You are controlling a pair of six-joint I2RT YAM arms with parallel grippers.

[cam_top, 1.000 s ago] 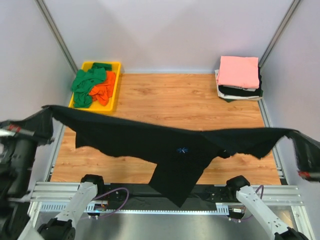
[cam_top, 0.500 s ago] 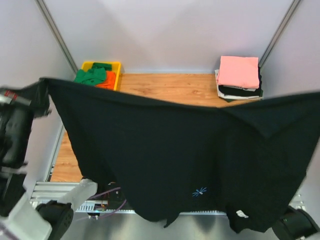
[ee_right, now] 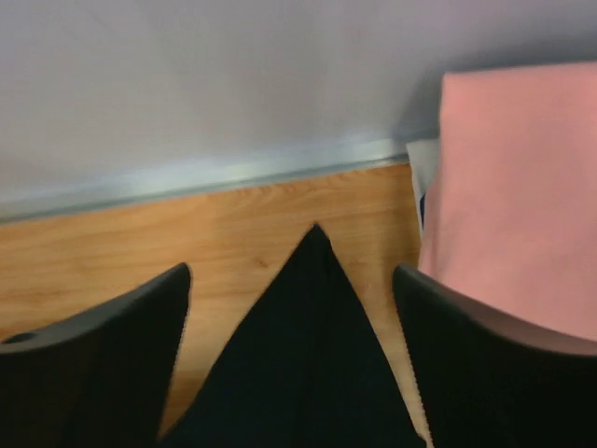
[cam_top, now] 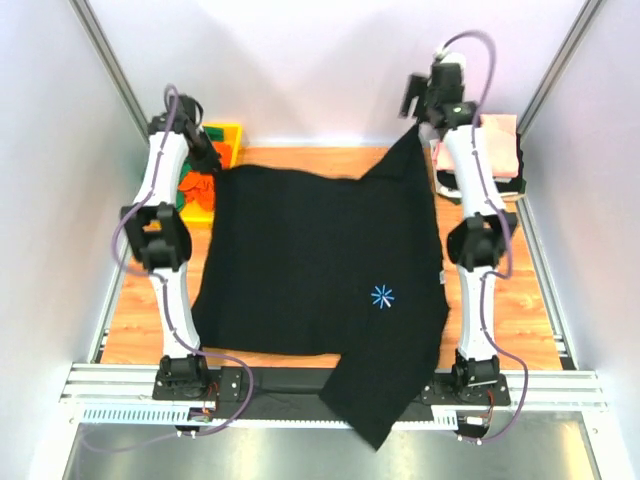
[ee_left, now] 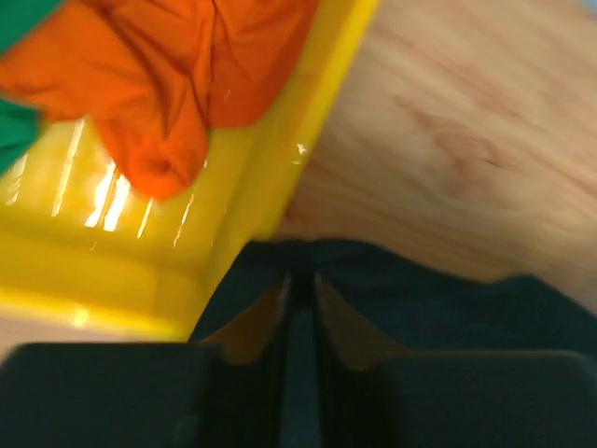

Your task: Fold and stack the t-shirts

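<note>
- Presently, the black t-shirt (cam_top: 300, 260) lies spread over the wooden worktop (cam_top: 500, 300). Its far-left corner sits just beside the near right corner of the yellow tray (cam_top: 230, 130).
- From that corner the cloth runs away from the tray, toward the arm bases. One flap (cam_top: 378, 400) hangs past the worktop's near edge and over the metal rail.
- A light-blue starburst print (cam_top: 382, 295) faces up on the shirt, well apart from the tray.
- The left gripper (cam_top: 208, 160) is reached out next to the tray. In the left wrist view its fingers (ee_left: 270, 313) are clenched close together, with the black shirt's edge pinched between them.
- Inside the tray lie a crumpled orange t-shirt (ee_left: 187, 65) and a bit of green t-shirt (ee_left: 14, 135). The tray's yellow wall stands right beside the gripped corner.
- The right gripper (cam_top: 418, 105) is raised above the worktop's far edge, across from the tray. The shirt's other far corner rises toward it in a peak.
- In the right wrist view those fingers (ee_right: 103, 355) are spread wide and released. The black peak stands between them and touches neither.
- A folded pink t-shirt (ee_right: 513, 187) tops a stack in the far corner opposite the tray, just beside the right gripper. A white edge shows under it.
</note>
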